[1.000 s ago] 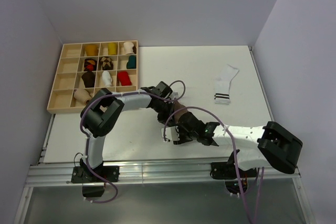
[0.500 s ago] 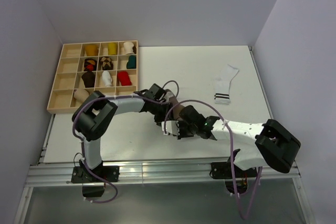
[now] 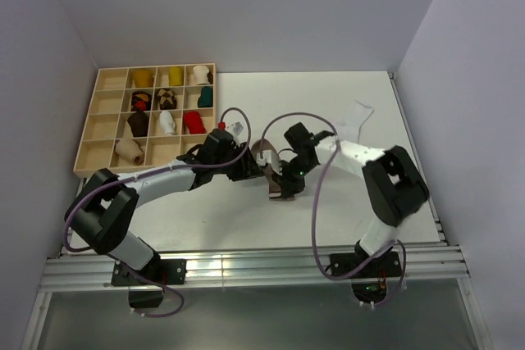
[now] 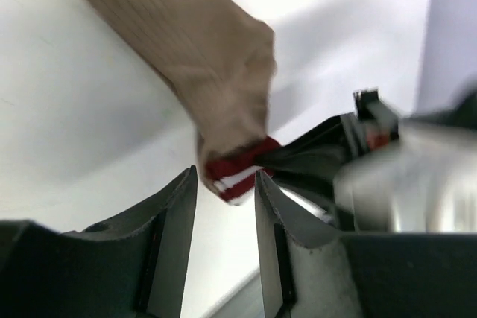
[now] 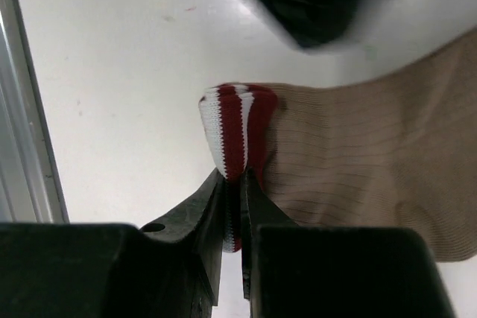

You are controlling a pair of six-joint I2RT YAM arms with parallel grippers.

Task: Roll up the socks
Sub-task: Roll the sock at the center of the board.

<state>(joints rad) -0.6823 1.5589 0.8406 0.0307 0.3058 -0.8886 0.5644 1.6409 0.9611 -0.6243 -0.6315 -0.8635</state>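
A brown sock (image 3: 267, 156) with a white-and-maroon striped cuff is held up at mid-table between my two grippers. My right gripper (image 3: 283, 188) is shut on the cuff (image 5: 232, 121), pinching it between its jaws (image 5: 232, 176); the brown leg (image 5: 373, 176) trails off to the right. My left gripper (image 3: 259, 171) is open, its fingertips (image 4: 223, 173) on either side of the cuff's end (image 4: 237, 176), with the brown sock (image 4: 186, 42) hanging just beyond. A cream sock (image 3: 358, 112) lies at the far right, partly hidden by my right arm.
A wooden compartment tray (image 3: 107, 104) stands at the far left, with rolled socks in several cells. Both arms' cables loop over the middle of the table. The metal rail (image 3: 246, 264) runs along the near edge.
The left gripper has let go of the brown sock and moved up and back, and the right has closed on the cuff. The right arm has swung round to reach in from the far right, now covering part of the cream sock.
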